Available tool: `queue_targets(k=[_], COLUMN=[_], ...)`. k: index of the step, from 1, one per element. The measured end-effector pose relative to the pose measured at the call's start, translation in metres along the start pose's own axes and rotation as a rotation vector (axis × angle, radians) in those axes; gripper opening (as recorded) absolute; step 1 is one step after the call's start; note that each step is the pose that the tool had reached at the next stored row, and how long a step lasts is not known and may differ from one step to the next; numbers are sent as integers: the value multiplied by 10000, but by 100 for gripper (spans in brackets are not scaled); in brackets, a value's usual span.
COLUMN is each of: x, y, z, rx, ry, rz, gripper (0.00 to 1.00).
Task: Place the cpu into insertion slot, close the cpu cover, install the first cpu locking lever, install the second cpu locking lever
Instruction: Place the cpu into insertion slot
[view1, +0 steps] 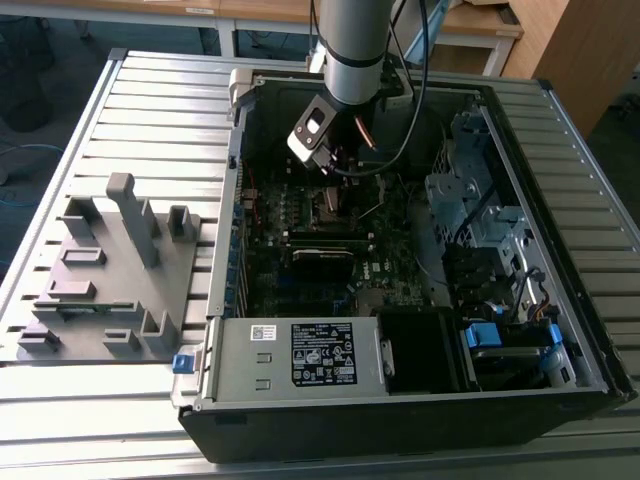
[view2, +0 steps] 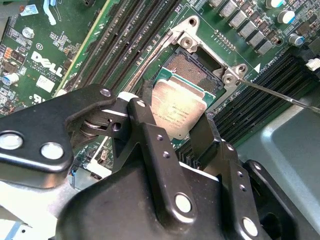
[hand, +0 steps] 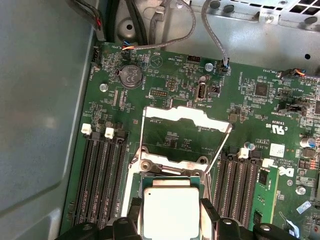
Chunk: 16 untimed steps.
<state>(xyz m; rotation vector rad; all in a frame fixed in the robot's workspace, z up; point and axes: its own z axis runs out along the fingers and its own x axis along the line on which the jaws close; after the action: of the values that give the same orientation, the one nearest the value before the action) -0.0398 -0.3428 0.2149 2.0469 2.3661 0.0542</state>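
Between memory slots (hand: 102, 180), jaws grip the cpu (view2: 175, 107) over the insertion slot (view2: 194, 70).

Flat silvery square cpu (hand: 170, 212) hangs tilted just over the dark, metal-rimmed square insertion slot (view2: 192, 67) — some pins still bare — thin silvery windowed cpu cover (hand: 185, 116) stands swung open

The slatted table (view1: 150, 110) is lit brightly but unevenly in the exterior view, while the inside of the computer case (view1: 400, 430) is left in shadow. In the first wrist view, the cpu (hand: 171, 212) is washed out by glare.
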Motion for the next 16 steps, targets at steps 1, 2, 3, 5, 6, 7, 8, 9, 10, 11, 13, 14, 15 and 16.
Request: queue_targets(k=[1, 2, 3, 5, 6, 7, 8, 9, 10, 11, 13, 14, 15, 16], x=[0, 0, 0, 0, 0, 0, 0, 0, 0, 0, 0, 0, 0, 0], y=[0, 0, 0, 0, 0, 0, 0, 0, 0, 0, 0, 0, 0, 0], z=[0, 0, 0, 0, 0, 0, 0, 0, 0, 0, 0, 0, 0, 0], rx=[0, -1, -1, -1, -1, -1, -1, -2, -2, -2, -3, -2, -2, -3], ry=[-1, 0, -1, -2, -3, -3, -4, -4, -4, -5, -6, -6, -7, -7], rz=[13, 27, 40, 65, 78, 92, 105, 118, 131, 144, 170, 183, 196, 209], gripper=[54, 54, 54, 54, 54, 54, 54, 54, 54, 54, 54, 54, 54, 54])
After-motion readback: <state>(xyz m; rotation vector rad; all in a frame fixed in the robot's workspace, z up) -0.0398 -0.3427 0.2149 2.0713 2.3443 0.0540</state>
